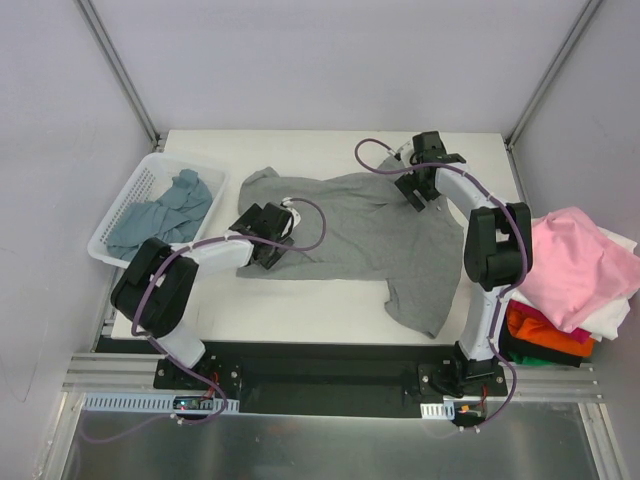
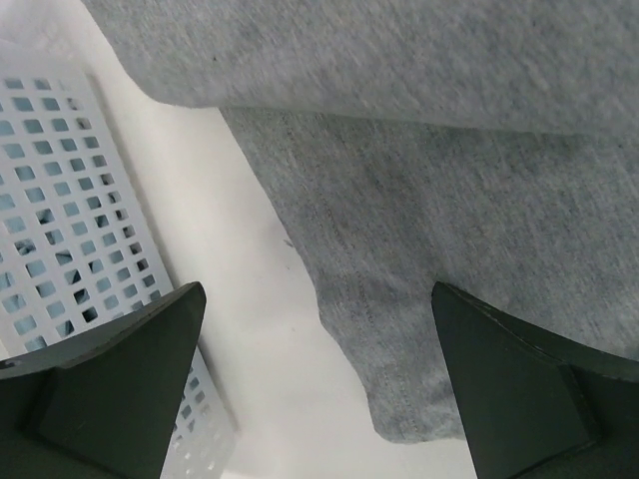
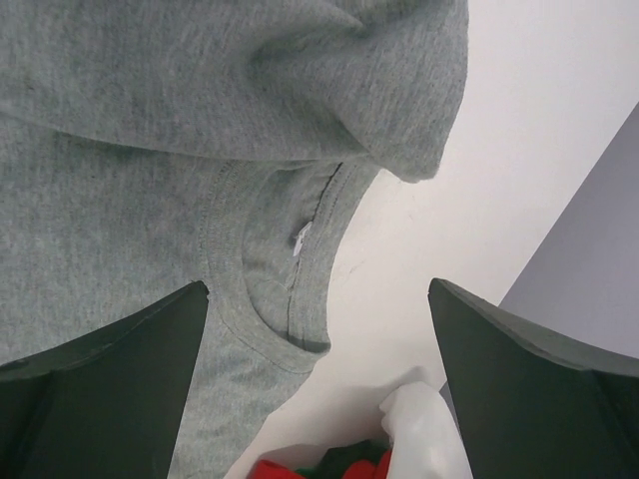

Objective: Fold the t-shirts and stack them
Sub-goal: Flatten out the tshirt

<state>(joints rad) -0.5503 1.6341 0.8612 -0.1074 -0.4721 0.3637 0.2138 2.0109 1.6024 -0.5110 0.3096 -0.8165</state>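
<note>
Spread black fingers (image 2: 110, 389) framed both wrist views: left gripper (image 2: 319, 359) and right gripper (image 3: 319, 369) stood wide open, holding nothing. On the table (image 1: 300, 300) the grey tee (image 1: 350, 235) lay rumpled between them, partly doubled over. A pink tee (image 1: 570, 265) topped the right-hand pile; a blue tee (image 1: 160, 215) sat in the basket (image 1: 122, 205). The collar (image 3: 270, 289) lay under the right gripper. Pinching doubled cloth could catch two layers and skew the fold; the left gripper might nudge the basket.
</note>
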